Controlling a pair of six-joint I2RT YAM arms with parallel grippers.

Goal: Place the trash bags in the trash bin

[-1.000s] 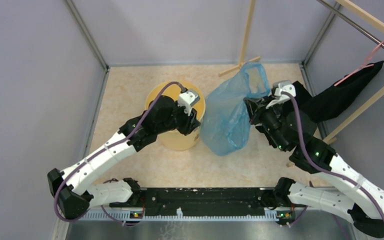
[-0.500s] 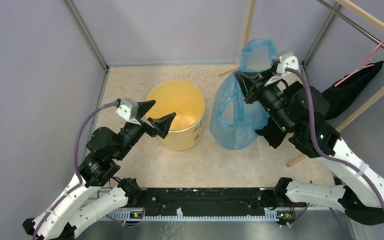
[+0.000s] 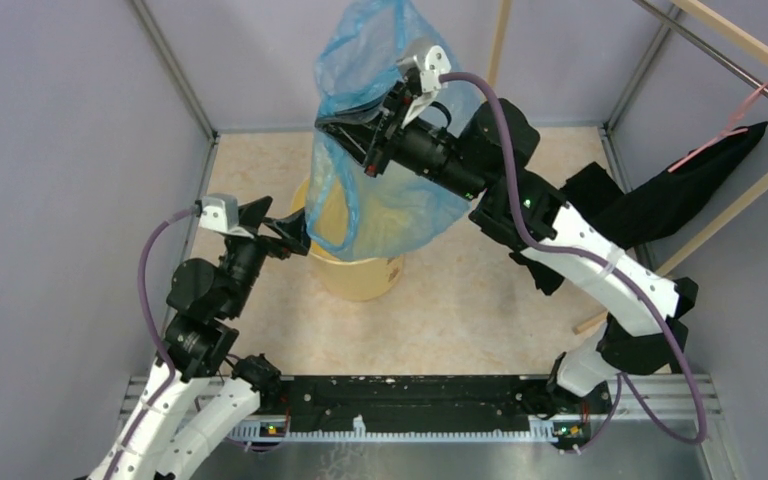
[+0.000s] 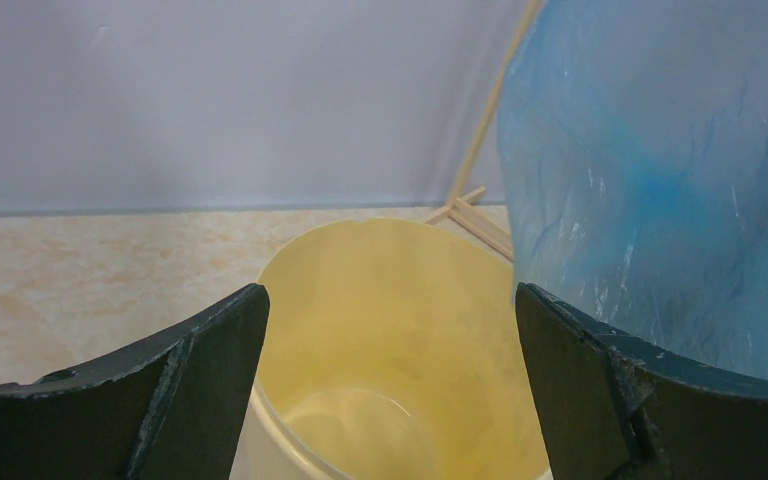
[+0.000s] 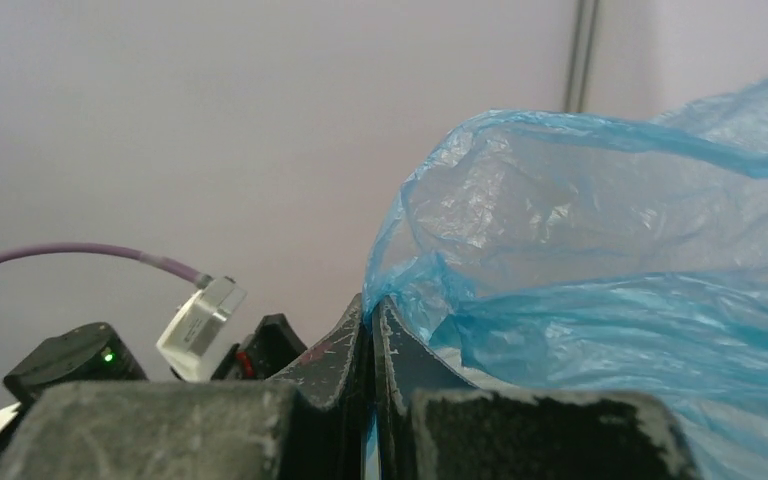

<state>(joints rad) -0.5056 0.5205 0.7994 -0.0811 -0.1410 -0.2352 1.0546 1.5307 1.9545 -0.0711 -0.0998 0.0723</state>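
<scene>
While above bin (image 3: 362, 281), bag (image 3: 396, 204) in right pincer (image 3: 334, 125).

Legible text, all views: none can be read.
Round pale-yellow plastic bucket (image 3: 365, 283): a small dark mark (image 3: 393, 267) sits on the outer wall, on the side facing the arm bases, seen from the top view. It is too small to tell letters, numbers or a symbol.

The pale marbled counter (image 3: 480, 310) carries the trash bin (image 3: 365, 278), upright (left of centre). A wooden foot (image 4: 478, 228) rests on it by the back wall.
</scene>
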